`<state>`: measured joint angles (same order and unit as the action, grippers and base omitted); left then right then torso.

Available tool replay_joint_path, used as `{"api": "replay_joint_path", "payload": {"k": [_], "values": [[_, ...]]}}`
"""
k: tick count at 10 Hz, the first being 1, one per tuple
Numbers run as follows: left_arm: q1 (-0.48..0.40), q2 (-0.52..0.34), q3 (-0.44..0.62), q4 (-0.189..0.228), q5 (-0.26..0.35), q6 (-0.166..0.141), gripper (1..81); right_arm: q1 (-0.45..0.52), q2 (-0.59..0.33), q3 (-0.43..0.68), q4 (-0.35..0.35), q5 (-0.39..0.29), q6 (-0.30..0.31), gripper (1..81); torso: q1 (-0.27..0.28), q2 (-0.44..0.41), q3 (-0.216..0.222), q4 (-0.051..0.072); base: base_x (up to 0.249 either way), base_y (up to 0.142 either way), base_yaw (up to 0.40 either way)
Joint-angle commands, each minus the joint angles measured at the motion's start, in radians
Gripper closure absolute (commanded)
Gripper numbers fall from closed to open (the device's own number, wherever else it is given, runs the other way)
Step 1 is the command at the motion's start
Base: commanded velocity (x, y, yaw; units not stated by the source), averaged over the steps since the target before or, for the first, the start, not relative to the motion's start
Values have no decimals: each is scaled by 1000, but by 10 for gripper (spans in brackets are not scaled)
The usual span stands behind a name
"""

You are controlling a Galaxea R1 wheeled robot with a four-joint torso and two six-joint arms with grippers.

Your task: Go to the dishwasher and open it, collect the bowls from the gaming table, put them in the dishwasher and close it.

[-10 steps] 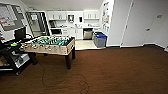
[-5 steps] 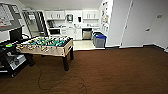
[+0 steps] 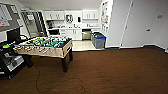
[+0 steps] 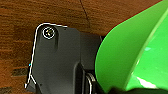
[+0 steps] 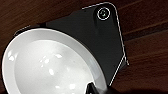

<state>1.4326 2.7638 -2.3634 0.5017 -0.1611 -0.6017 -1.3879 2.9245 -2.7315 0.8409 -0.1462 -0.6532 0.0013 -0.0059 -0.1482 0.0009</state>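
Note:
The gaming table (image 3: 47, 48) stands at the left on the dark brown carpet, with a green field and rods. Far back in the kitchen nook, a small steel-fronted dishwasher (image 3: 86, 34) sits under the counter among white cabinets. Whether it is open cannot be made out from here. In the left wrist view a bright green bowl (image 4: 130, 52) hangs above the carpet with my left gripper (image 4: 120, 90) shut on its rim. In the right wrist view a white bowl (image 5: 47, 67) hangs over the carpet, and my right gripper (image 5: 96, 89) is shut on its edge.
A black cart (image 3: 10, 60) stands left of the table, and a dark cable (image 3: 60, 85) loops across the carpet in front of it. A grey bin with a blue lid (image 3: 99, 40) stands at the nook's right side. A white door (image 3: 140, 25) is at the right.
The whole head view has shifted slightly, so the camera has moved; the football table shows a little larger. Both bowls cannot be compared, as no earlier wrist frames are given.

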Motion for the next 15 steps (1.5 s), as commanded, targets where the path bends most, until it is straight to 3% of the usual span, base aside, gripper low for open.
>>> {"api": "replay_joint_path", "payload": {"k": [1, 13, 15], "values": [[-40, -19, 10, 12, 26, 3, 811, 52, -9, -3, 1, -85, 0, 811, 0, 0, 0, 0, 108, 0, 0], [-40, -18, 10, 12, 26, 3, 811, 52, -9, -3, 1, -84, -2, 811, -1, 0, 0, 0, 125, 0, 0], [-40, -18, 12, 12, 26, 3, 811, 52, -9, -3, 1, -84, 0, 811, -1, 0, 0, 0, 170, -91, 0]]}}
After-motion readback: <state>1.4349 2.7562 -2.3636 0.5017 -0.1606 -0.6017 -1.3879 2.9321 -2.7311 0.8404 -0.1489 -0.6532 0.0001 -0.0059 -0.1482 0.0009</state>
